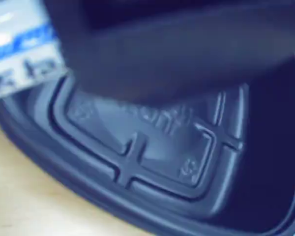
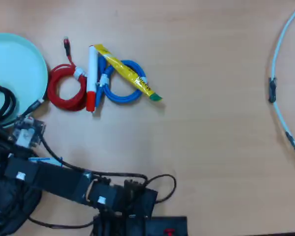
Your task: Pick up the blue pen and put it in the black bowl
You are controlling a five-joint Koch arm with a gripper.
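Observation:
In the wrist view the black bowl (image 1: 152, 147) fills the frame from close up, its ridged moulded bottom facing me and its rim (image 1: 49, 172) crossing the lower left. The blue pen (image 1: 19, 54), a white barrel with blue print, sticks out at the upper left beside the dark blurred jaw of my gripper (image 1: 69, 69), which is shut on it above the bowl. From overhead, the arm reaches left so that the gripper (image 2: 0, 164) hangs over the bowl (image 2: 19, 216) at the lower left edge; the pen is hard to make out there.
A light teal plate (image 2: 14, 64) with a black cable on it lies at the upper left. Beside it lie a red cable coil (image 2: 66, 88), a white marker with red cap (image 2: 92, 78), a blue cable coil (image 2: 120, 88) and a yellow tube (image 2: 128, 73). A light blue cable (image 2: 280, 73) curves along the right edge.

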